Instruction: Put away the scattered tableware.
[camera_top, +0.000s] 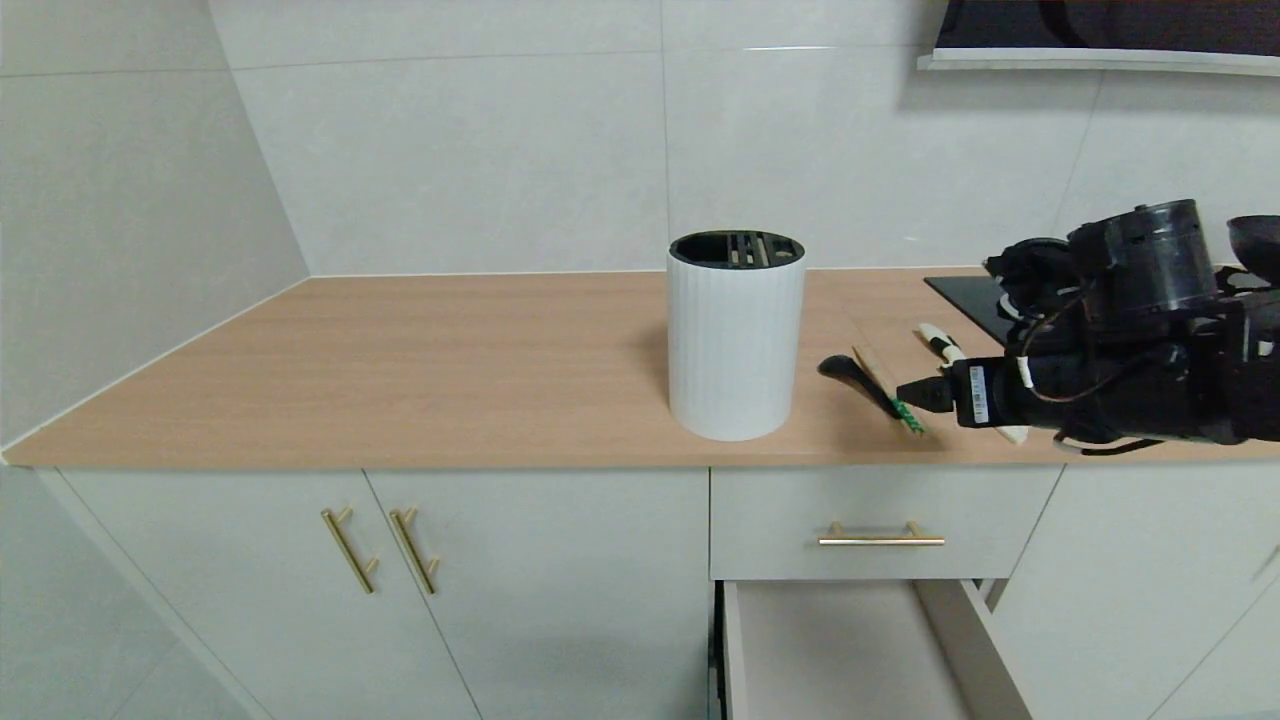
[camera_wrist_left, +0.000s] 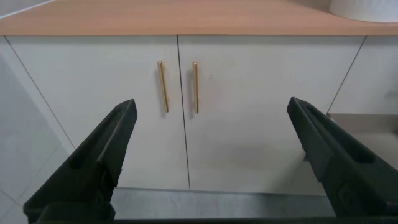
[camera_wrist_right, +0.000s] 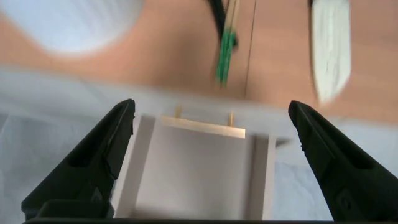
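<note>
A white ribbed utensil holder (camera_top: 735, 350) with a black slotted top stands on the wooden counter (camera_top: 450, 360). To its right lie a black spoon (camera_top: 843, 369), chopsticks with green tips (camera_top: 893, 393) and a white utensil (camera_top: 940, 344), partly hidden under my right arm (camera_top: 1100, 380). In the right wrist view the chopsticks (camera_wrist_right: 226, 53) and white utensil (camera_wrist_right: 331, 50) lie just beyond the counter's front edge. My right gripper (camera_wrist_right: 211, 168) is open and empty above the open drawer (camera_wrist_right: 199, 180). My left gripper (camera_wrist_left: 211, 162) is open and empty, low down, facing the cabinet doors (camera_wrist_left: 236, 112).
Under the counter a closed drawer with a gold handle (camera_top: 880, 540) sits above the pulled-out, empty drawer (camera_top: 850, 650). Two cabinet doors with gold handles (camera_top: 380, 550) are to the left. A black cooktop (camera_top: 965, 300) lies at the counter's back right. Tiled walls enclose the back and left.
</note>
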